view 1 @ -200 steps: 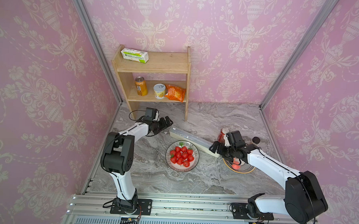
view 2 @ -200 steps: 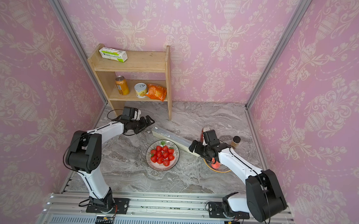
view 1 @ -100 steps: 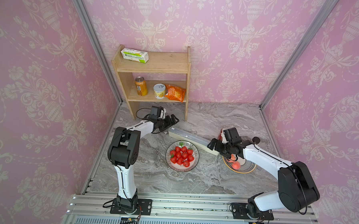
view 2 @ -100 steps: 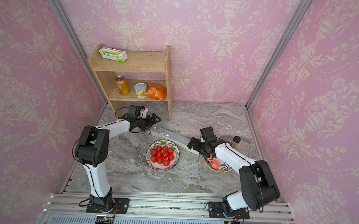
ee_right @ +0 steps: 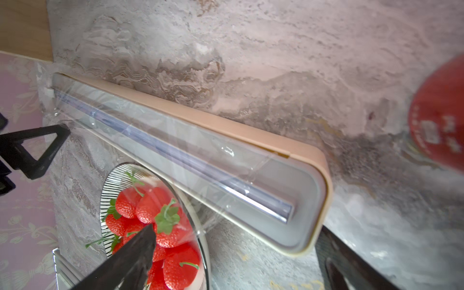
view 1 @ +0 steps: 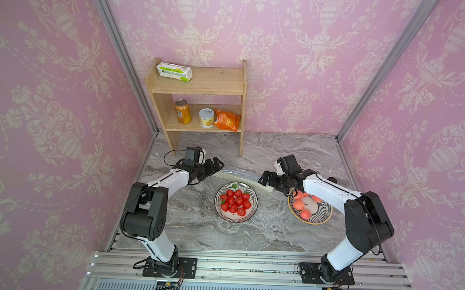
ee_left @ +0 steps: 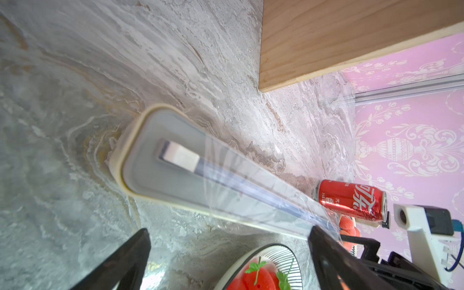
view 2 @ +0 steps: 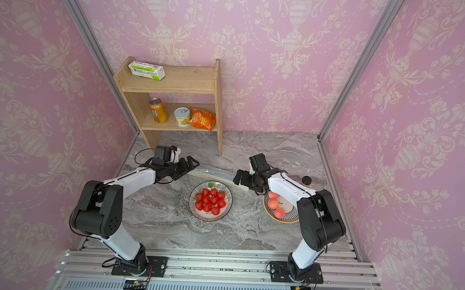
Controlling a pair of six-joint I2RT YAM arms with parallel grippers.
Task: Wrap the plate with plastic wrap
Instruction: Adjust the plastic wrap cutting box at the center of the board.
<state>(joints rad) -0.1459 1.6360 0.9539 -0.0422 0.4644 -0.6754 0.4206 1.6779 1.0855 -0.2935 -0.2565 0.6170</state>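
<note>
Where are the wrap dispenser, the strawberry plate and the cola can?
wrap dispenser [view 1: 241, 177]: in a top view, middle of its length.
strawberry plate [view 1: 234, 218]: in a top view, bare inner rim nearest the robot's base.
cola can [ee_left: 351, 200]: left wrist view, red side wall.

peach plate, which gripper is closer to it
Right. The right gripper sits open just beside the peach plate, at one end of the dispenser box. The left gripper is open at the box's other end, beyond the strawberry plate.
</note>
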